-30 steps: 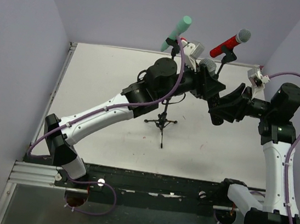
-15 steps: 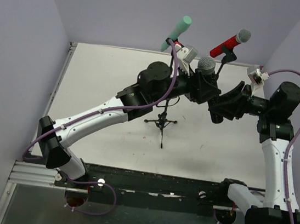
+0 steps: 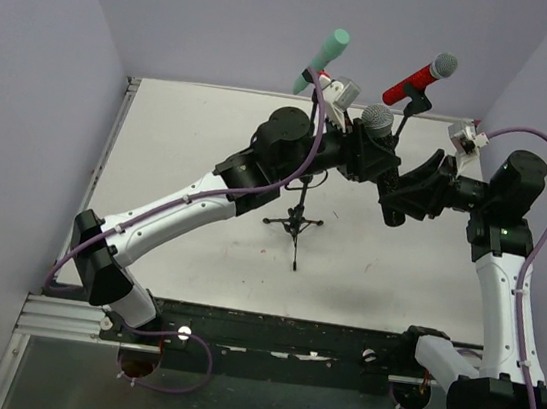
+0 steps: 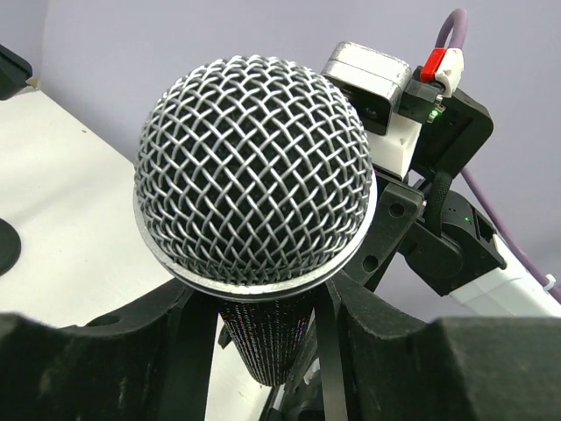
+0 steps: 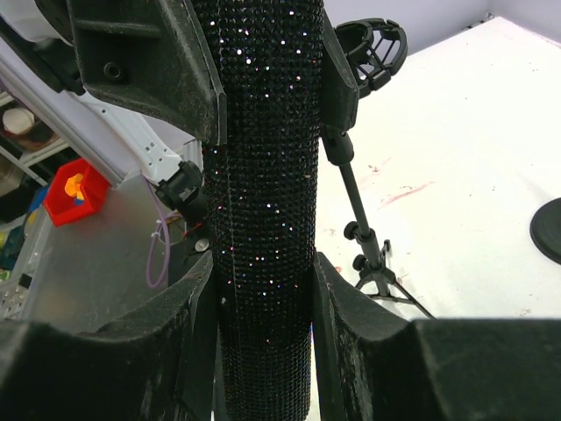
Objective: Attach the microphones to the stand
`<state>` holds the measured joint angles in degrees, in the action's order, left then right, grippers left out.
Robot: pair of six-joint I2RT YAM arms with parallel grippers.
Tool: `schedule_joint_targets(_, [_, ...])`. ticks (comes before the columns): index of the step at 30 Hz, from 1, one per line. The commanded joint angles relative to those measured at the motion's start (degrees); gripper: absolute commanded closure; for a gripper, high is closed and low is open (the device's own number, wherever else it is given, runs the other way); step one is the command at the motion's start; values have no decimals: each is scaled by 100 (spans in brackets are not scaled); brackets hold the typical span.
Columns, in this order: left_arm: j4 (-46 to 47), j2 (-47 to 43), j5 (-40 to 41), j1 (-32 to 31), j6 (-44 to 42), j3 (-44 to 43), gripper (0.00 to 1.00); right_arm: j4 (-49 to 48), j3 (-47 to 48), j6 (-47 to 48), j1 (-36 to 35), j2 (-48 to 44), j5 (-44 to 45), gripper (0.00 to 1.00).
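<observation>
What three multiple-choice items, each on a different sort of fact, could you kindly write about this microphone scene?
1. Where is the black microphone?
A) out of view
B) in the air between both claws
C) in a stand clip

2. How many microphones already sit in clips?
A) none
B) one
C) two

3. The clip on the tripod stand is:
A) empty
B) holding a microphone
C) missing

Key:
1 B, the left claw and right claw both close around its body.
2 C, the mint-green microphone and red microphone are clipped at the far side.
3 A, the right wrist view shows nothing in it.
</observation>
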<state>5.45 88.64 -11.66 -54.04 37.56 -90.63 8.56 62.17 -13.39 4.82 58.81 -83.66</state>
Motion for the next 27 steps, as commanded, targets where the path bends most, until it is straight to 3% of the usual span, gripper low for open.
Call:
schedule_joint_targets(1, [245, -22, -345, 122, 6, -105, 100, -109, -65, 11, -34, -89, -204, 72])
schedule_joint_targets(5, [387, -434, -573, 297, -178, 194, 100, 303, 58, 397, -42, -150, -29, 1])
schedule_joint_targets(9, [-253, -1101, -881, 587, -862, 265, 100, 1794, 549, 1845, -34, -168, 393, 1])
schedule_joint_targets(13, [-1395, -1779, -1005, 886, -1645, 178, 100, 2650, 700, 2893, -25, -194, 771, 0])
schedule_joint_targets(18, [-2687, -2324, -655, 1141, -2813, -296, 100, 2213, -80, 3088, -16, -264, 1289, 0])
schedule_joint_targets(20, [-3232, -2360, -68, 1168, -3375, -542, 100, 1600, -616, 2913, -16, -247, 1509, 1])
schedule_joint_targets(22, [-3471, -2351, 382, 1203, -3728, -684, 100, 1028, -1143, 2701, -7, -238, 1641, 0])
schedule_joint_targets(27, [-3700, -1983, 665, 1370, -4318, -1184, 100, 1087, -1313, 2886, -7, -124, 1862, 0])
